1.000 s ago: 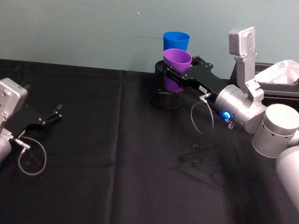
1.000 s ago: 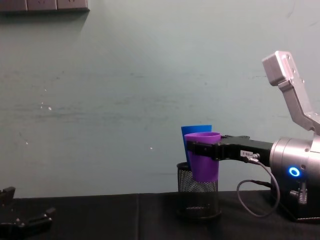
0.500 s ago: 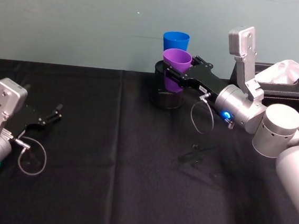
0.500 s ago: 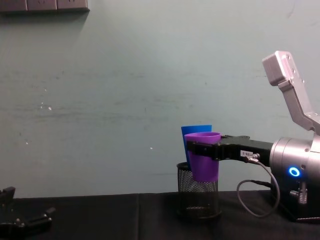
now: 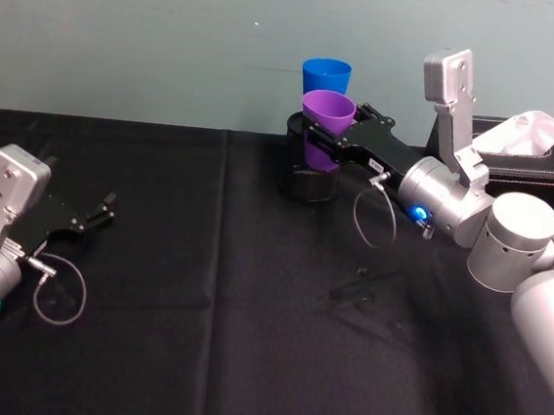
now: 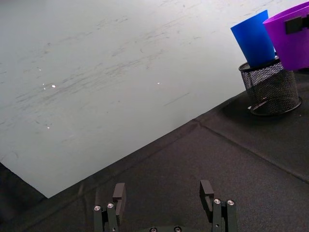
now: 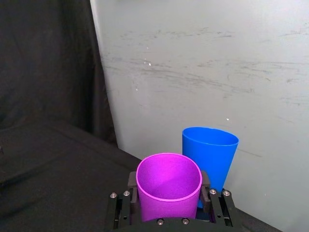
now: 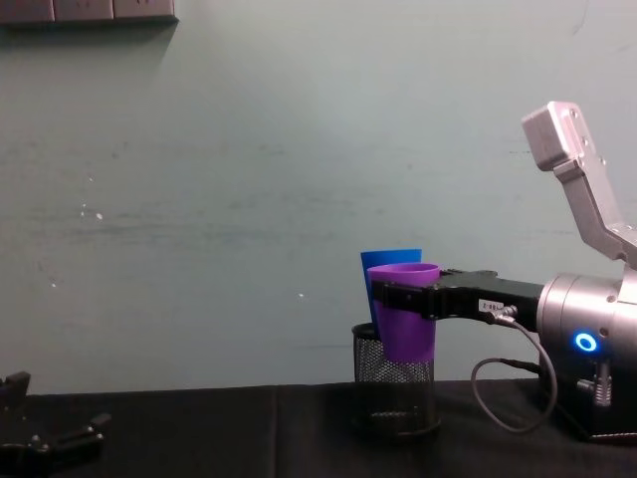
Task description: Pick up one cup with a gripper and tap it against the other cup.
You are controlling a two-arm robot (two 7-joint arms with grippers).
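My right gripper (image 5: 325, 136) is shut on the purple cup (image 5: 325, 119), holding it upright in the air above the black wire-mesh pen holder (image 5: 308, 179). Directly behind it stands the blue cup (image 5: 326, 78), its base inside the pen holder. In the right wrist view the purple cup (image 7: 169, 190) sits between the jaws with the blue cup (image 7: 210, 153) close behind; whether they touch cannot be told. In the chest view the purple cup (image 8: 406, 314) overlaps the blue cup (image 8: 383, 264). My left gripper (image 5: 98, 212) rests open at the table's left side, far from both.
A black tissue box (image 5: 532, 159) with white tissue stands at the back right. The black tablecloth (image 5: 209, 299) covers the table, with the teal wall close behind the cups. My right gripper's shadow (image 5: 362, 289) lies on the cloth right of centre.
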